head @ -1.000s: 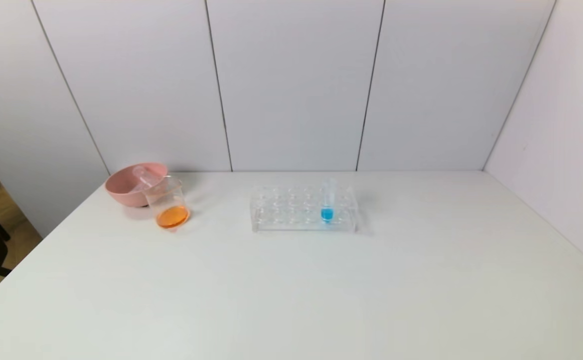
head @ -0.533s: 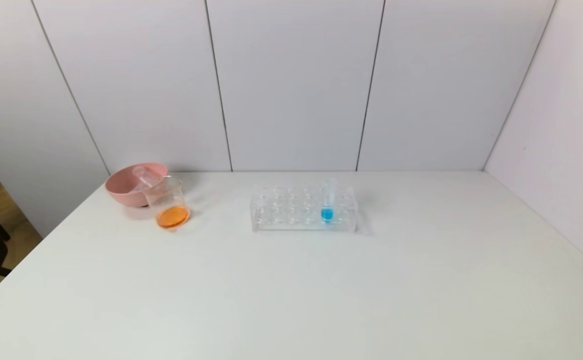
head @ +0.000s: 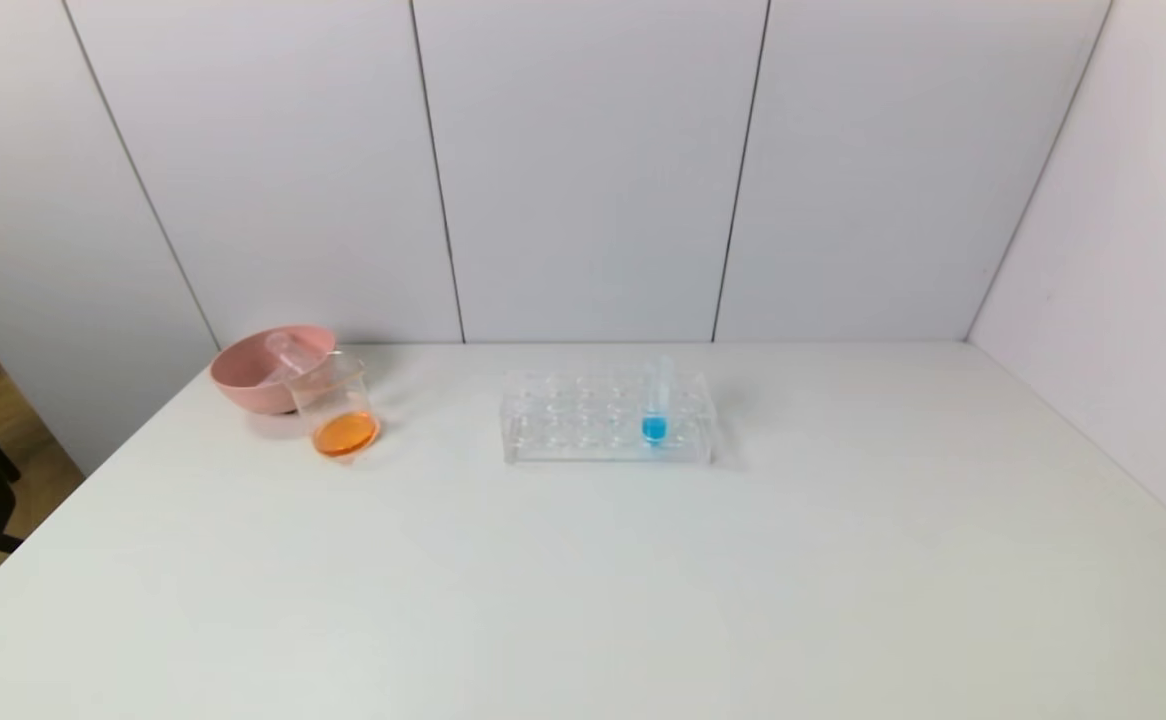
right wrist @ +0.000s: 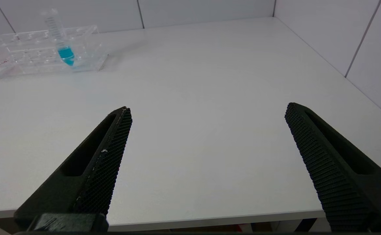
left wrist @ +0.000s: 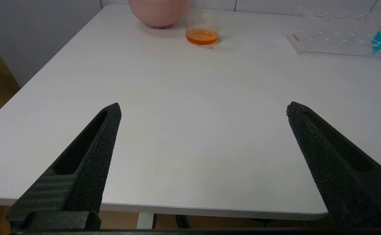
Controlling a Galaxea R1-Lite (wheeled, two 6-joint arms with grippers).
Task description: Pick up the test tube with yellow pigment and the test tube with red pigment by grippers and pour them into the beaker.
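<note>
The clear beaker point(head: 335, 407) stands at the back left of the table with orange liquid in its bottom; it also shows in the left wrist view point(left wrist: 203, 24). Clear empty tubes point(head: 286, 352) lie in the pink bowl point(head: 243, 378) behind it; no yellow or red liquid shows in them. My left gripper point(left wrist: 203, 109) is open and empty over the table's near left edge. My right gripper point(right wrist: 207, 111) is open and empty over the near right edge. Neither gripper shows in the head view.
A clear tube rack point(head: 583, 432) stands mid-table with one blue-tipped tube point(head: 655, 403) upright in it, also seen in the right wrist view point(right wrist: 59, 36). White walls close the back and right sides.
</note>
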